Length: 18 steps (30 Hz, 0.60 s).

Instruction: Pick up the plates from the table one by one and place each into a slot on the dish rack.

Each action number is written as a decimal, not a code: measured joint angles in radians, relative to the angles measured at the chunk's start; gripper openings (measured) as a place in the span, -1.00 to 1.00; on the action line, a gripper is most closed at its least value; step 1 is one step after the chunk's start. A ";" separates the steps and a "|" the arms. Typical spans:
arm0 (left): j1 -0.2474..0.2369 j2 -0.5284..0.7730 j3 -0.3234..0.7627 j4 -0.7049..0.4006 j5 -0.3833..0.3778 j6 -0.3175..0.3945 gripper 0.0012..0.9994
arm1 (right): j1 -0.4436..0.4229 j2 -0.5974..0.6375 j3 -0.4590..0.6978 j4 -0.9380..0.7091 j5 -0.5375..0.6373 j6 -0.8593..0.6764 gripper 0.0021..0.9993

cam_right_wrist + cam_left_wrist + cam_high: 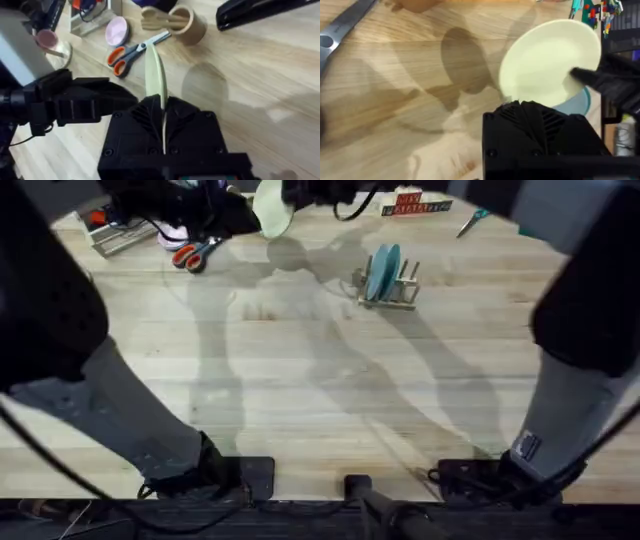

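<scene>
Dish rack [390, 280]: on table [300, 390], far right of centre; 2 plates [381, 272] upright in its slots. Scissors [192, 254]: far left. 1 plate [271, 208]: above the table's far edge, between them.

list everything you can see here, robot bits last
cream plate: one, cream, held off the table at the far middle, edge-on in the right wrist view
blue plates: looks like two, sky blue and a paler blue, upright in the dish rack
dish rack: one, pale wood, far right of middle
orange scissors: one pair, orange handles, far left
teal scissors: one pair, teal handles, far right
pink dish: one, pink, beside the orange scissors
wooden cup: one, tan, near the pink dish
table: one, light wood
right gripper: black, jaws shut on the cream plate's rim
left gripper: black, right beside the cream plate
</scene>
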 joint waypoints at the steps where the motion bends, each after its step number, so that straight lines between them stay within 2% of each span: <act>1: 0.000 -0.021 0.000 -0.013 -0.009 0.004 -0.92 | -0.005 -0.018 0.000 -0.015 0.002 -0.007 -0.95; 9: 0.000 -0.192 0.000 -0.136 -0.112 0.042 -0.92 | -0.046 -0.177 0.000 -0.193 0.017 -0.092 -0.95; 18: 0.000 -0.391 0.000 -0.256 -0.224 0.096 -0.92 | -0.054 -0.365 0.000 -0.461 0.150 -0.177 -0.95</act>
